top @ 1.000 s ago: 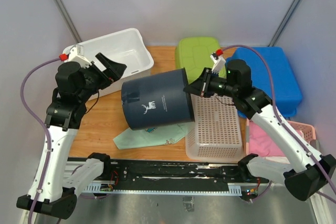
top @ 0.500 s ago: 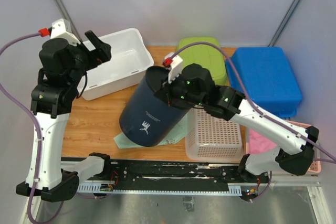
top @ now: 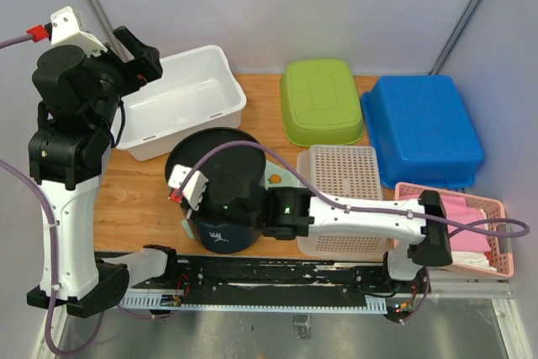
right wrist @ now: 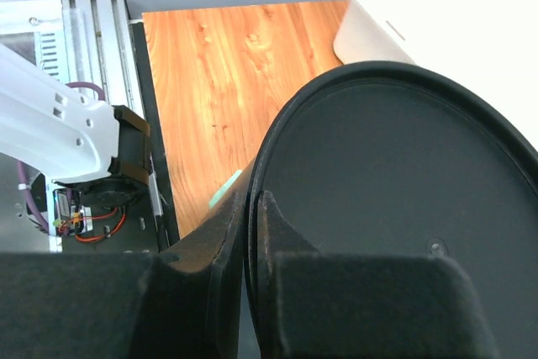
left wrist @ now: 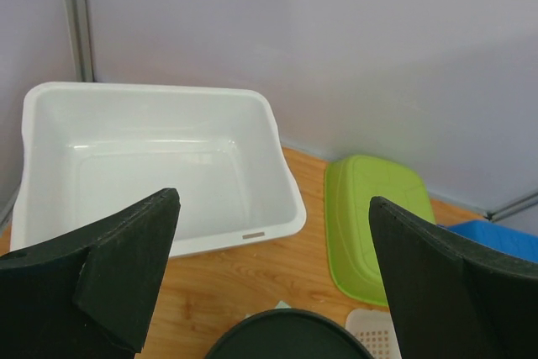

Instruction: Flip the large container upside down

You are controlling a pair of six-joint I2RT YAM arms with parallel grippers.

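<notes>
The large container [top: 206, 142] stands base-up at lower centre. My right gripper [right wrist: 250, 212] clamps its rim, and the left gripper [left wrist: 271, 201] hangs wide open. I judge only release remains.

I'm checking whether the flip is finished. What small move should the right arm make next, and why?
Probably open the right gripper and ease it off the rim. The large dark container appears to stand with its flat closed base facing up, seemingly settled on the table, while the right fingers pinch the base rim. The left gripper is open, raised near the white tub.
</notes>
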